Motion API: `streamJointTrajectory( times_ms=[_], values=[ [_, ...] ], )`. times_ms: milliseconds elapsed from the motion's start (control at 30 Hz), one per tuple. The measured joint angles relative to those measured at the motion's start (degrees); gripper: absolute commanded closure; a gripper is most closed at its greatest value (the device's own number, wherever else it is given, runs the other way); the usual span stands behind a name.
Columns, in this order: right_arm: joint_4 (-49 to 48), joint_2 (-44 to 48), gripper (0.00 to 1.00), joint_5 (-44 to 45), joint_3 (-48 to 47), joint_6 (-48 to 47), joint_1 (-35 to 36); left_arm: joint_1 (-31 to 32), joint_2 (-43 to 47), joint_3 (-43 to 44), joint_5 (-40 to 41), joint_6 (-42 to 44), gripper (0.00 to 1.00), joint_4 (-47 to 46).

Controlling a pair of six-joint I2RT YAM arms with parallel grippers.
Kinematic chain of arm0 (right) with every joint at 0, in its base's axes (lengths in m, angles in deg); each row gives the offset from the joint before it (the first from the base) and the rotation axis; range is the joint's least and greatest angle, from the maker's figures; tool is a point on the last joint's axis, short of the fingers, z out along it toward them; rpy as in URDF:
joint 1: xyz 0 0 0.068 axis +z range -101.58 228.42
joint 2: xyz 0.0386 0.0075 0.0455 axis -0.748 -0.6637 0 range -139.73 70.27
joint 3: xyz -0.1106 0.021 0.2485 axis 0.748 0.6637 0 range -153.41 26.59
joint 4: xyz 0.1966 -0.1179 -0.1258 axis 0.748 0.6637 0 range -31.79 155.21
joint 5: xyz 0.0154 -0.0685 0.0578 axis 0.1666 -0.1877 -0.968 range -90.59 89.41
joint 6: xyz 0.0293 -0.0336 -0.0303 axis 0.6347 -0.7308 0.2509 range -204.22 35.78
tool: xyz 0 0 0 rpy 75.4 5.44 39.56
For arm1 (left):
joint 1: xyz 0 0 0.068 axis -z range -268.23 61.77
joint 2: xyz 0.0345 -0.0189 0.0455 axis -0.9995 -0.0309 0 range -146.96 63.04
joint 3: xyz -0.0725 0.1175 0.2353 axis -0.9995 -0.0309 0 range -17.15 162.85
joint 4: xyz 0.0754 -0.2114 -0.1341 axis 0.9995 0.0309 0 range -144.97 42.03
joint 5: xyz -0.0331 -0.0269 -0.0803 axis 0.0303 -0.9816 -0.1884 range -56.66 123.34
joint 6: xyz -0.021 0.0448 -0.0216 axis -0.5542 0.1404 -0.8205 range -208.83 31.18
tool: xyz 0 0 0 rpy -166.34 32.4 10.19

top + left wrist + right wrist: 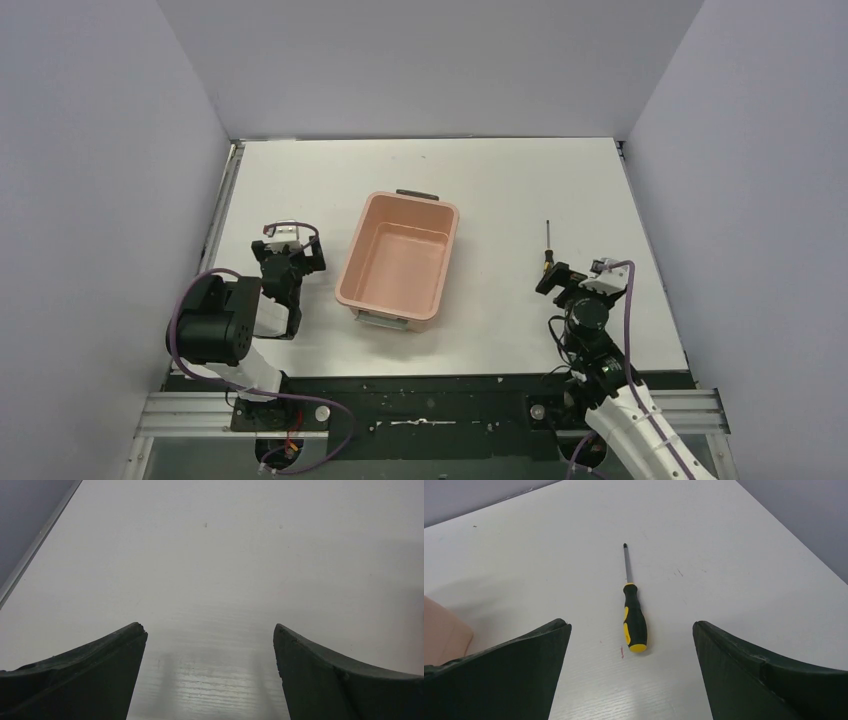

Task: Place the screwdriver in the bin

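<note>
The screwdriver (pixel 546 248) lies flat on the white table to the right of the bin, with its thin shaft pointing away from the arms. In the right wrist view its black-and-yellow handle (pixel 634 620) lies just ahead of my right gripper (pixel 630 625), in line with the gap between the fingertips. My right gripper (pixel 555 278) is open and empty, low over the table at the handle's near end. The salmon-pink bin (pixel 372 245) stands empty at the table's middle. My left gripper (pixel 290 252) is open and empty left of the bin, and in its wrist view (pixel 207 626) only bare table shows.
The bin has a dark handle (pixel 417 193) at its far end and a pale handle (pixel 385 320) at its near end. A corner of the bin (pixel 439 630) shows at the left of the right wrist view. Grey walls enclose the table on the left, back and right.
</note>
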Motion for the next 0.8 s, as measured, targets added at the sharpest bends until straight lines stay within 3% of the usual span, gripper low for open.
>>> streamJointTrajectory(
  times_ms=[300,433,567,667,800],
  values=[
    [1.0,-12.8,0.00,1.6,-4.8,0.4,-0.1,0.0,0.0,0.0,0.0,0.0,0.03,0.0],
    [4.8,-29.4,0.00,-0.7,-18.1,1.0,-3.4,0.0,0.0,0.0,0.0,0.0,0.03,0.0],
    [9.4,-51.6,0.07,-12.1,-35.9,1.2,-14.2,-0.1,0.0,0.0,0.0,0.0,0.03,0.0],
    [13.0,-65.2,0.11,-19.0,-43.0,0.2,-19.3,-0.1,0.0,0.0,0.0,0.0,0.03,0.0],
    [18.6,-77.3,0.22,-24.3,-45.9,-1.5,-19.9,-0.1,0.0,0.0,0.0,0.0,0.03,0.0]
  ],
)
